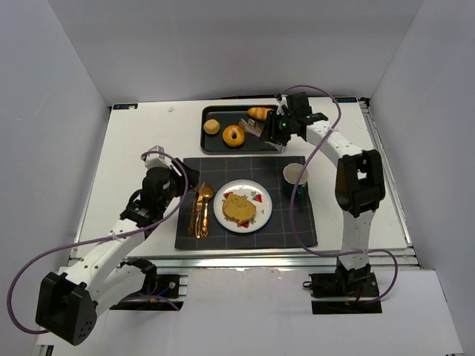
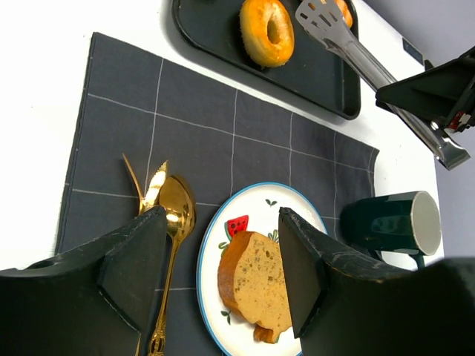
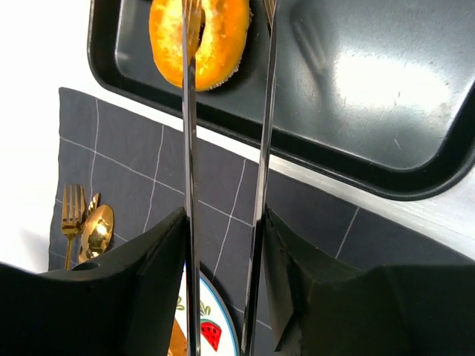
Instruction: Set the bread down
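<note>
A slice of bread [image 1: 238,208] [image 2: 256,285] lies on the white blue-rimmed plate [image 1: 261,215] [image 2: 256,204] in the middle of the dark placemat [image 1: 289,222]. My left gripper [image 1: 191,176] [image 2: 223,222] hovers open over the placemat's back left corner, with nothing between its fingers. Over the black tray [image 1: 215,146] [image 3: 415,185], my right gripper [image 1: 282,127] [image 3: 223,219] is shut on metal tongs [image 1: 256,127] [image 2: 371,67] [image 3: 187,148]. The two tong arms stand apart, and their tips reach over a glazed doughnut [image 1: 233,136] [image 3: 215,33].
The tray also holds a small round bun [image 1: 211,126] and a croissant-like roll [image 1: 259,113]. A dark green mug [image 1: 295,178] [image 2: 390,220] stands on the placemat right of the plate. Gold cutlery [image 1: 200,208] [image 2: 172,215] lies left of the plate.
</note>
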`<action>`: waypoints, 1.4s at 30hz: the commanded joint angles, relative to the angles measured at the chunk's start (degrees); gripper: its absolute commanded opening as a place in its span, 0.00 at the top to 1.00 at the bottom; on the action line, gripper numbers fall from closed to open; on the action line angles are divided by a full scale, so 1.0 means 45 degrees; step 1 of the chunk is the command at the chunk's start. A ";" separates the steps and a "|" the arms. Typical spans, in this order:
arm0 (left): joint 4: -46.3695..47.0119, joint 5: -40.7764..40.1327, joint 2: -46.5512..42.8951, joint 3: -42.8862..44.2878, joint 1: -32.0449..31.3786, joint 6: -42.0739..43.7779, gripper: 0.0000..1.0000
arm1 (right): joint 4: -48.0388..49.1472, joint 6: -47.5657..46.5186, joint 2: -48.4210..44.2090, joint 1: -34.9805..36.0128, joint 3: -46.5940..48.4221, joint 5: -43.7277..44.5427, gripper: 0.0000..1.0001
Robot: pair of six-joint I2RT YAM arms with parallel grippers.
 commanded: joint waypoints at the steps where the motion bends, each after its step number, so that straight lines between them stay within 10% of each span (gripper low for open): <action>1: 0.0223 0.0034 0.0094 0.0470 -0.0002 0.0070 0.29 | 0.0471 0.0258 0.0285 -0.0032 0.0322 -0.0409 0.51; 13: 0.0067 -0.0044 0.0114 0.0412 -0.0002 0.0089 0.29 | 0.0315 0.0667 0.0755 -0.0033 0.0264 -0.1306 0.51; 23: 0.0067 -0.0083 0.0153 0.0548 -0.0002 0.0128 0.29 | 0.0880 0.1312 0.0229 -0.0266 -0.0206 -0.2264 0.98; 28: 0.0086 -0.0083 0.0114 0.0626 -0.0002 0.0187 0.29 | 0.1193 0.0631 -0.0512 -0.0657 0.0185 -0.3469 1.00; 42: 0.0477 -0.0064 -0.0452 0.0100 -0.0002 0.0382 0.29 | -0.4446 -0.8310 -0.5741 -0.0404 -0.3893 -0.6543 1.00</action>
